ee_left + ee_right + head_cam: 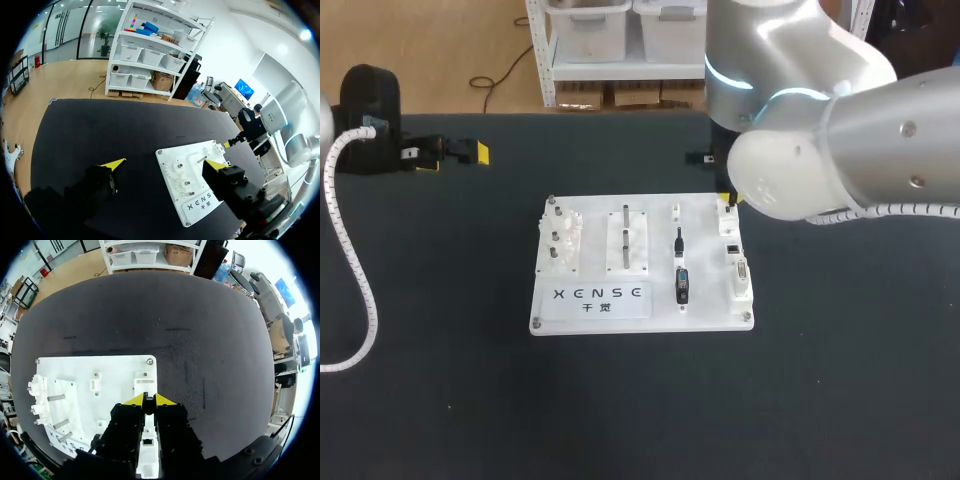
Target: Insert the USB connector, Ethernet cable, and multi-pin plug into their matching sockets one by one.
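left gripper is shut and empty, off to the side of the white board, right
Not shut: the left gripper is open, its yellow tips wide apart in the left wrist view. The rest holds: empty, off to the side of the white board.

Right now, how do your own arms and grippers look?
The right arm is rounded, silver-grey, with a glowing cyan ring. A white coiled cable runs along each arm. The left gripper and right gripper are black with bright yellow tips.
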